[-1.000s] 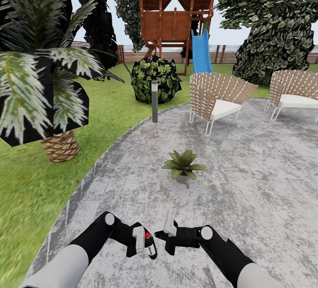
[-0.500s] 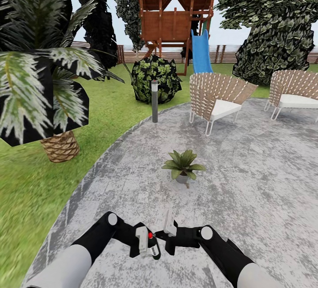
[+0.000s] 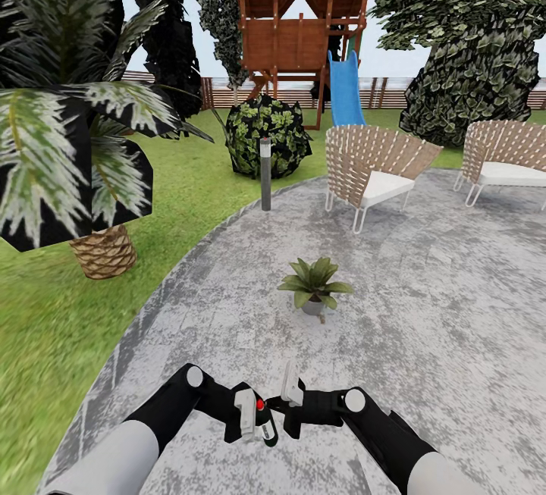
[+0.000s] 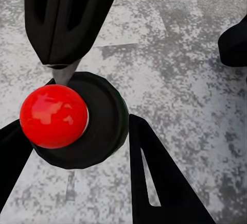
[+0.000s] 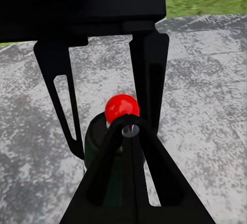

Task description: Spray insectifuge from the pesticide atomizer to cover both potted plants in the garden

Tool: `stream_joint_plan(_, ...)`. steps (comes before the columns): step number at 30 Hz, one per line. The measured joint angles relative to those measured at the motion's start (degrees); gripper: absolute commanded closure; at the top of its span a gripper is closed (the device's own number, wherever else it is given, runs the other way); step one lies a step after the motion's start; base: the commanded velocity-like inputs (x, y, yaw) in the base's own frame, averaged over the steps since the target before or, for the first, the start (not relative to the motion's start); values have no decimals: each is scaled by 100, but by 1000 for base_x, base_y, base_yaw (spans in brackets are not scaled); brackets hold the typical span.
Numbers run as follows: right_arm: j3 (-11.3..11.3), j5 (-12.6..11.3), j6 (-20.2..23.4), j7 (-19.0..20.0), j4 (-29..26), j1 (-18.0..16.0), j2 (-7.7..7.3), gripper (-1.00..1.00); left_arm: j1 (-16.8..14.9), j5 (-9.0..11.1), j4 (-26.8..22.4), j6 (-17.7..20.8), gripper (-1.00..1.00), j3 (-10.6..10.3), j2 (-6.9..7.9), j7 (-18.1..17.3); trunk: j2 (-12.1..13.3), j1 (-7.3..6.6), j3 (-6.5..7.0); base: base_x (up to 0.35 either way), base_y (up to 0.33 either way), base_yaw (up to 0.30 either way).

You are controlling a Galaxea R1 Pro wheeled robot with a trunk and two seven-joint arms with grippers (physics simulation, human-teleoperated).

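The left gripper clamps the pesticide atomizer between its fingers, red-lit top up; the slim, rigid, likely light bottle looks best gripped mid-body.

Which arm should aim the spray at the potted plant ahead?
Left. The left gripper already clamps the pesticide atomizer; the right gripper holds nothing. The potted plant sits straight ahead.
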Motion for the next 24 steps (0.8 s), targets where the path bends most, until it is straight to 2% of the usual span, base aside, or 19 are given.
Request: stream_joint_plan(24, 0, 0, 0, 0, 5, 0, 0, 100, 0, 11, 0, -6, 100, 4, -44, 3, 0, 0, 0, 0, 0, 0)
